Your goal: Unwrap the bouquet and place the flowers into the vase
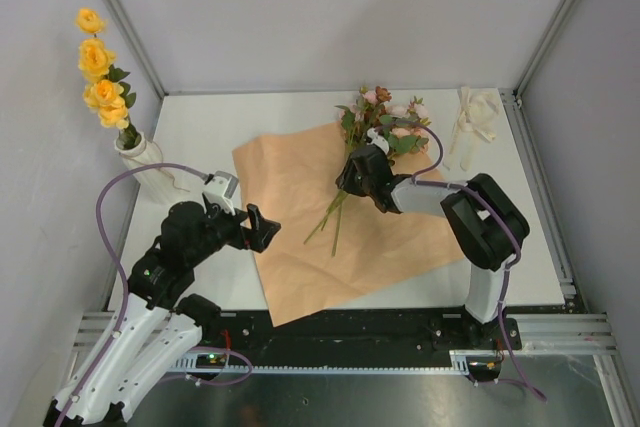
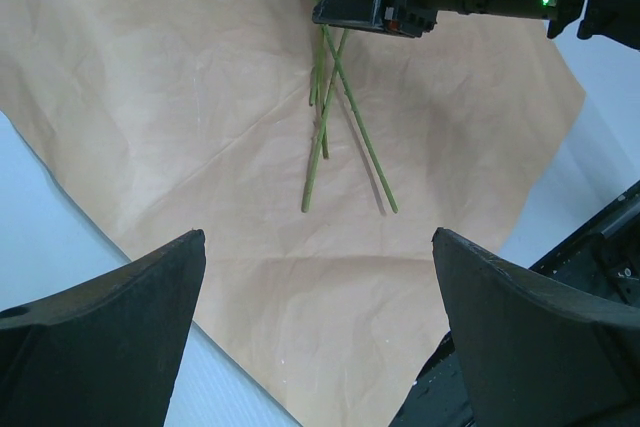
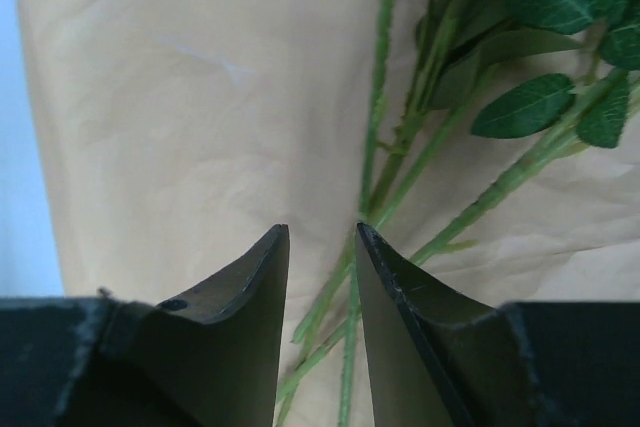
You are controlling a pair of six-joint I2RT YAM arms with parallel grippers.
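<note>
Left end effector (image 1: pixel 262 229), nearest the bases, hangs over the near-left part of the peach-orange paper sheet (image 1: pixel 300 247). Its fingers are spread wide and hold nothing. In the left wrist view the left end effector (image 2: pixel 318 237) frames bare paper, with green stems (image 2: pixel 322 87) lying beyond it.

The paper sheet lies flat and open on the white desk (image 1: pixel 200 117), peach side up, one corner reaching the near edge.

The flowers (image 1: pixel 390 122) lie loose on the paper, right of centre. Stem ends point near-left; pink and rust heads point far-right, at the paper's far edge.

Right end effector (image 1: pixel 350 182) is down over the stems, about halfway along them. In the right wrist view the right end effector (image 3: pixel 322 237) has its fingers drawn near each other with a narrow gap left. Stems (image 3: pixel 378 67) run through that gap, and green leaves (image 3: pixel 525 105) sit further up to the right. Cannot tell if the pads actually pinch the stems or just straddle them.

A cream ribbon (image 1: pixel 475 117) lies far right on the bare desk, apart from the paper.

The cream-white vase (image 1: pixel 140 159) stands upright at the far-left edge of the desk, off the paper, well apart from the flowers. Yellow roses (image 1: pixel 100 62) stand in it.
</note>
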